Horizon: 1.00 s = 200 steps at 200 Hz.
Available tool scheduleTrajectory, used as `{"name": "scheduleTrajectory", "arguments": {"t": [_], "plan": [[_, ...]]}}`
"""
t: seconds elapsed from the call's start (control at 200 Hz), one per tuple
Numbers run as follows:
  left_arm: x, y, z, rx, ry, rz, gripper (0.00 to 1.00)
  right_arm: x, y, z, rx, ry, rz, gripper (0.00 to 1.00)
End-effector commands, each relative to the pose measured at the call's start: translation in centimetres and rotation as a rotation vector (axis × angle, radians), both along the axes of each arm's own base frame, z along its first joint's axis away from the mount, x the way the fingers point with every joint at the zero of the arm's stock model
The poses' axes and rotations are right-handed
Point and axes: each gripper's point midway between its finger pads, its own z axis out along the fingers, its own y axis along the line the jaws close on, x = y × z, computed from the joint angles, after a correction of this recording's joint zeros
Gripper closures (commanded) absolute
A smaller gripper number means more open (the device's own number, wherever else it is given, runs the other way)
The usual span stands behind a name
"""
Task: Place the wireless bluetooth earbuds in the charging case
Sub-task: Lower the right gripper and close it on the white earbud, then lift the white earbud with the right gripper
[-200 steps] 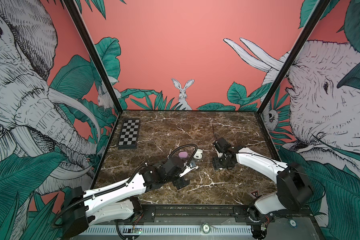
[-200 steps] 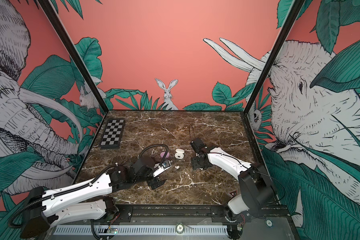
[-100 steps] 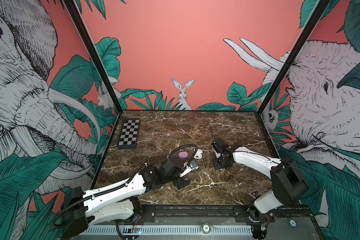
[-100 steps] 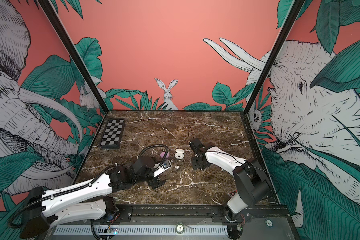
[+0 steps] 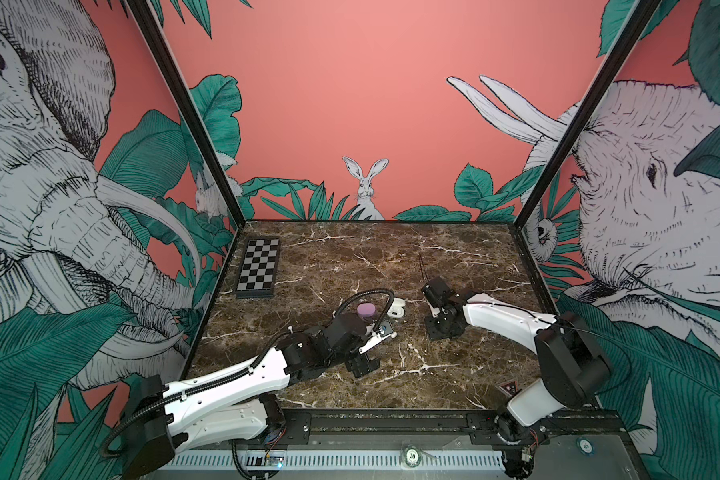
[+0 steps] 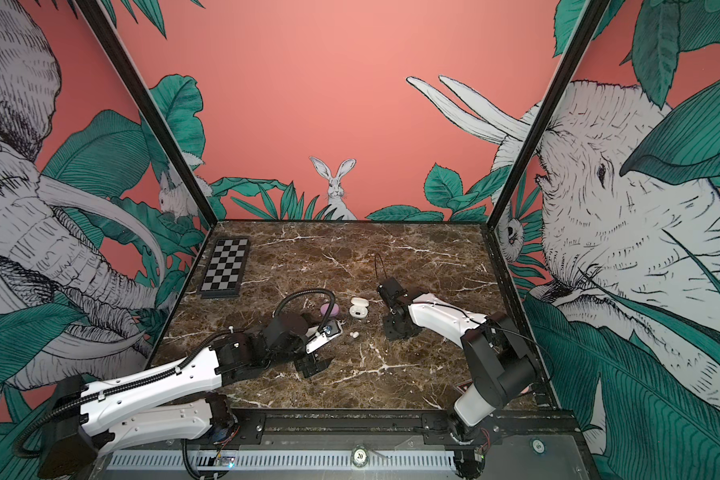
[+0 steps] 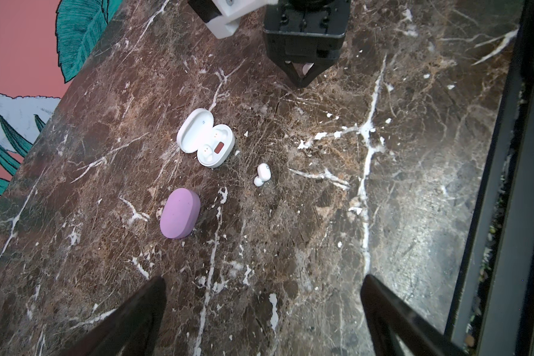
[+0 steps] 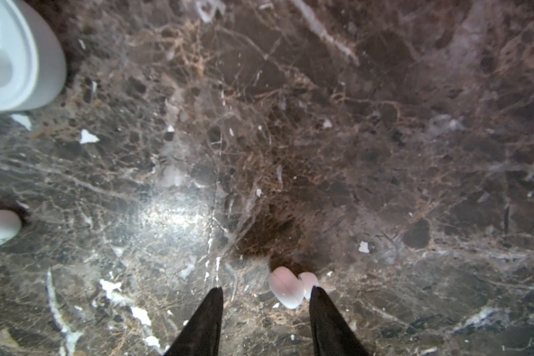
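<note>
1. Coral-pink back wall (image 5: 371, 104) bears a painted white rabbit (image 5: 366, 187) among green leaves (image 5: 472, 187).
2. Side walls (image 5: 59, 291) carry a line-drawn elephant and a horned, rhino-like animal; black corner posts (image 5: 188, 112) frame the enclosure.
3. Brown, white-veined marble tabletop (image 5: 350, 249) glints under light; a black-and-white checkerboard (image 5: 257, 272) lies near its far left corner.
4. A slotted metal rail (image 5: 350, 459) runs along the front edge.

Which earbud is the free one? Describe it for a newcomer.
On the marble tabletop, find the open white charging case near the middle, with a closed lilac case beside it. The white earbud lies alone on bare marble by that case, touching neither. It is far smaller than both cases, and no fingers are near it, unlike the other earbud at the right gripper.
</note>
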Motion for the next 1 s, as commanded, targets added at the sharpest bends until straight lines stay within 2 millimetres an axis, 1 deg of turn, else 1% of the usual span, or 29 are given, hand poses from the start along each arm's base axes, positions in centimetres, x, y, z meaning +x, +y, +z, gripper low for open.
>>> {"name": "scheduleTrajectory", "arguments": {"t": [0.0,0.2,0.475,0.59,0.61,0.71,0.995], "plan": [[0.0,0.0,0.3,-0.011,-0.020,-0.007,0.01,-0.2,-0.9,-0.6,-0.038,0.005,-0.009,0.57],[0.0,0.0,0.3,-0.011,-0.022,-0.005,0.01,-0.1,-1.0,-0.8,-0.046,0.004,-0.006,0.62],[0.0,0.1,0.3,-0.007,-0.022,-0.005,0.01,-0.2,-1.2,-1.0,-0.058,0.004,-0.004,0.65],[0.0,0.0,0.2,-0.005,-0.020,-0.006,0.01,-0.2,-1.3,-0.9,-0.062,0.001,-0.003,0.66],[0.1,0.0,0.2,-0.005,-0.020,-0.005,0.01,-0.4,-1.5,-1.6,-0.076,0.023,-0.003,0.66],[0.0,0.0,0.2,-0.004,-0.019,-0.007,0.01,-0.4,-1.6,-1.9,-0.085,0.030,-0.003,0.67],[0.0,0.0,0.0,0.001,-0.016,-0.008,0.01,-0.5,-1.8,-1.9,-0.096,0.030,-0.004,0.68]]}}
